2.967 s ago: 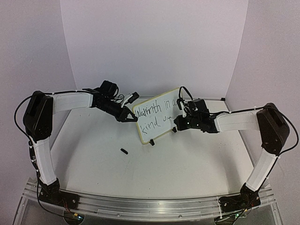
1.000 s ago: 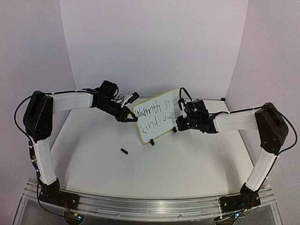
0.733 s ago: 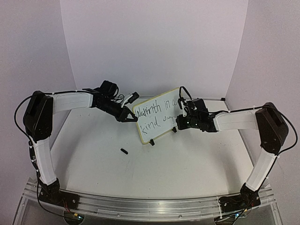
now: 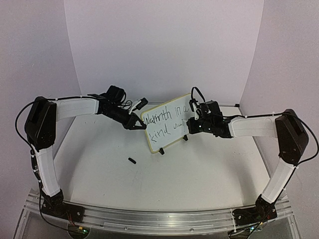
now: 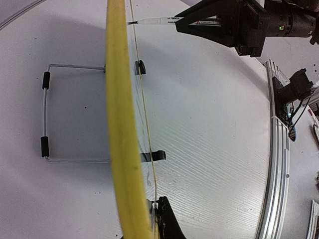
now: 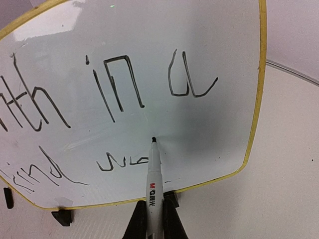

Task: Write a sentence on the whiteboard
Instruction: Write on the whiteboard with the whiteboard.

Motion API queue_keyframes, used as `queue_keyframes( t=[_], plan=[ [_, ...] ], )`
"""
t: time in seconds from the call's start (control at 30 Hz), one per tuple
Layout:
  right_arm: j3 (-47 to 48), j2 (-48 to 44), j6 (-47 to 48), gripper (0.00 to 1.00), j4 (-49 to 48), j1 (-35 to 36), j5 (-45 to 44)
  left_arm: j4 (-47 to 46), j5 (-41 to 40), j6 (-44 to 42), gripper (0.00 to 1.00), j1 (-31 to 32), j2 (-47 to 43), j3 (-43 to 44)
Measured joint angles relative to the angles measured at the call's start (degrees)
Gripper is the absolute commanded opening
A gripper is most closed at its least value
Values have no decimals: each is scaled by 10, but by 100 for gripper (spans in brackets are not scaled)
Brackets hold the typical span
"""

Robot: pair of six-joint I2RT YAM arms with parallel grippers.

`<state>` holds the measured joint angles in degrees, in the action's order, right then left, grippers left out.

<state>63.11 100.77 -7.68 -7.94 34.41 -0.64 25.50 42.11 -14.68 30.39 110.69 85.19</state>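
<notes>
on the white table (image 4: 199, 169) between lilac walls, the yellow-rimmed white whiteboard (image 4: 167, 130) stands mid-table, its left edge clamped by the left gripper (image 4: 134, 123). the right gripper (image 4: 190, 128), pinching a white marker (image 6: 153, 184), has shifted slightly farther and right. the black handwritten sentence (image 6: 114, 84) has a longer second line.

A small white rectangular board with a pale yellow rim (image 4: 160, 130) stands on the white table (image 4: 174, 174), two lines of black handwriting (image 4: 164, 115) across it. The left gripper (image 4: 135, 123) meets its left edge, and the right gripper (image 4: 189, 128) is at its right end. A small black piece (image 4: 131, 160) lies in front, apart.
</notes>
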Motion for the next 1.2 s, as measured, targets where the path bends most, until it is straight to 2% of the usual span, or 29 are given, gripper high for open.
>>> queue_keyframes(
  t=[0.77, 1.2],
  plan=[
    [-24, 4, -9, 0, 0, 0, 0, 0, 0, 0, 0, 0, 0, 0],
    [1, 6, -2, 0, 2, 0, 0, 0, 0, 0, 0, 0, 0, 0]
  ],
)
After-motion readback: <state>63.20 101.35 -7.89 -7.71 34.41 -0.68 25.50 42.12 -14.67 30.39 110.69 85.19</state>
